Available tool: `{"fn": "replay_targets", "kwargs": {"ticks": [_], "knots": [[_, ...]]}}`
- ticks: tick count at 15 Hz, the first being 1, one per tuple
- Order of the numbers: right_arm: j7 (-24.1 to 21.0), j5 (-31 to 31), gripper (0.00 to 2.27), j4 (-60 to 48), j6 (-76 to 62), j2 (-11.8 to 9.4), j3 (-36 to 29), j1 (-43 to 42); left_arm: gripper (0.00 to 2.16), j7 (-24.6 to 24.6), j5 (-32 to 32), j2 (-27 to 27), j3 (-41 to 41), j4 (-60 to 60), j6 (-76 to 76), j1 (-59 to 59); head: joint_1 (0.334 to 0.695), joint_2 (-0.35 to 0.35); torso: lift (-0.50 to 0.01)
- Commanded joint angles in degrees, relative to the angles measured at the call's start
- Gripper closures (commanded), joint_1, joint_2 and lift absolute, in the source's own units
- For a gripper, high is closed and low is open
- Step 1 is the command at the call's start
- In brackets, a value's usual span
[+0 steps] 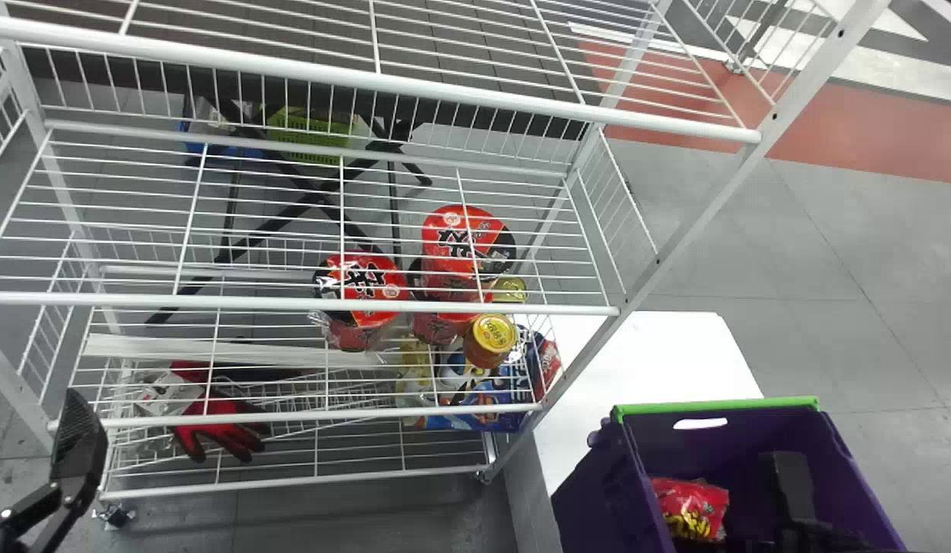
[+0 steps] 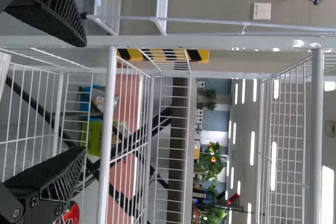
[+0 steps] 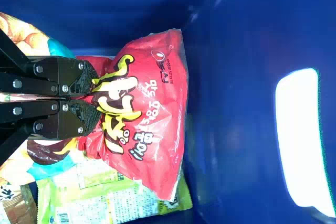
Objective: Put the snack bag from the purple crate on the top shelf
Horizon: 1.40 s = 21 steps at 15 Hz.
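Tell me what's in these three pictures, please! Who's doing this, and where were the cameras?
It's a robot with two black arms. The head view looks down from its head at a white wire rack. On the rack are red packs, a yellow-lidded jar and red gloves. A purple crate stands at the lower right.

The other two cameras sit on its wrists, so those pictures look sideways. In the left wrist view, the left gripper is open and holds nothing, in front of the rack.

In the right wrist view, the right gripper is inside the crate, its fingers together, seeming to pinch a red snack bag. A green bag lies beneath it.
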Motion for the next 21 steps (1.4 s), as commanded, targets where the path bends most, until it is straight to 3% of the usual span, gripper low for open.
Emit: {"fn": "replay_targets", "kwargs": {"ticks": [1, 21], "knots": [[0.0, 0.1, 2.25, 0.1, -0.8, 0.1, 0.0, 0.0, 0.12, 0.0, 0.0, 0.0, 0.0, 0.1, 0.1, -0.2, 0.695, -0.35, -0.322], [-1.0, 0.0, 2.25, 2.7, -6.8, 0.6, -0.8, 0.0, 0.12, 0.3, -0.2, -0.2, 0.1, 0.4, -0.2, 0.2, 0.695, -0.35, -0.243]]}}
